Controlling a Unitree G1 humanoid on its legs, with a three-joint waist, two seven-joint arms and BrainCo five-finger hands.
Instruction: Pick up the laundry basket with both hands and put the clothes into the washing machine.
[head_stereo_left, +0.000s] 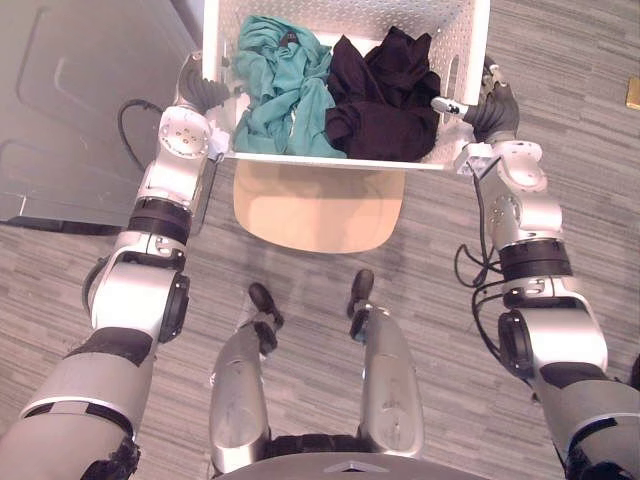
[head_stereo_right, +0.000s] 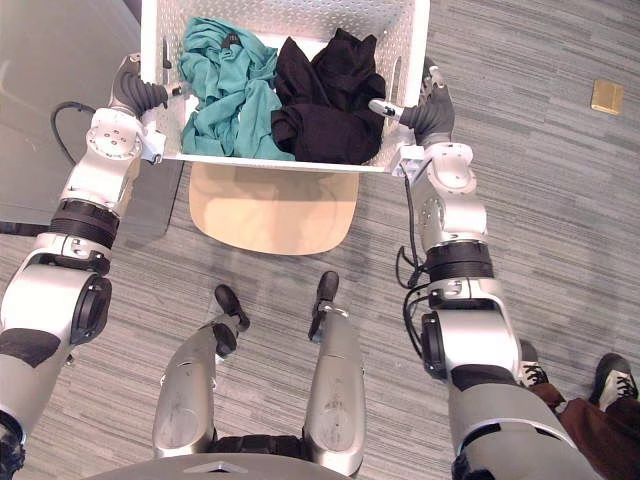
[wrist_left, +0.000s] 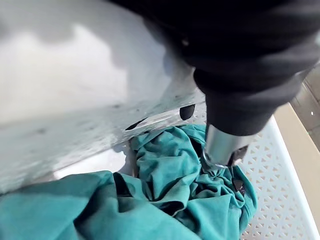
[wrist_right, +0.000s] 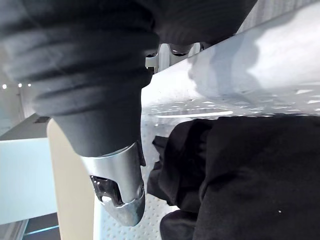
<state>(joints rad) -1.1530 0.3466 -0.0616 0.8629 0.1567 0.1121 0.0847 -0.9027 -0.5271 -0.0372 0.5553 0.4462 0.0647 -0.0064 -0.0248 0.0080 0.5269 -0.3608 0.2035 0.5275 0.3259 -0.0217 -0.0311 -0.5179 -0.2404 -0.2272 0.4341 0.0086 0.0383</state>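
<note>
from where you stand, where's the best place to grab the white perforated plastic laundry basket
Grip the white perforated plastic laundry basket by the handle slots in its side walls, left hand from the left, right hand from the right: it is wide, so that should keep it level.

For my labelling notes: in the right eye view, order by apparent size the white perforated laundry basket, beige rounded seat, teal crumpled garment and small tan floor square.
1. white perforated laundry basket.
2. beige rounded seat (visible part) and teal crumpled garment: about alike, unranked.
3. small tan floor square.
</note>
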